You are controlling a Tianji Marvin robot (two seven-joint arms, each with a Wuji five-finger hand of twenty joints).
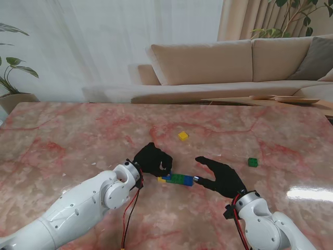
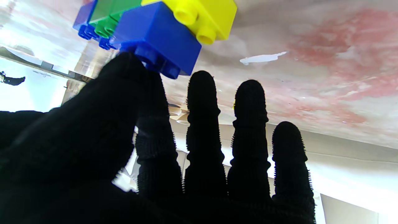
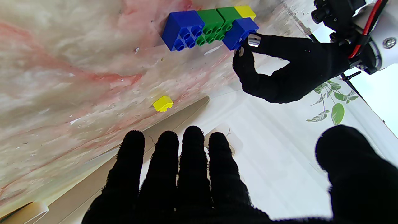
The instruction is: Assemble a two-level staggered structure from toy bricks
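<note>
Left wrist view: gloved left hand (image 2: 130,137) pinches a blue plastic toy brick (image 2: 158,37) at its fingertips, likely seating it staggered on the brick row (image 3: 211,26). Right hand (image 1: 223,178) hovers open beside, holding nothing.

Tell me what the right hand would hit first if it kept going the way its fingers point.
Probably the blue end brick of the brick row: the right hand points leftward at it. Depth is unclear; it may pass just above.

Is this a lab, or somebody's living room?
It looks more like a living room or lounge: a beige sofa behind the pink marble table, sheer curtains, and a leafy houseplant at the side.
</note>
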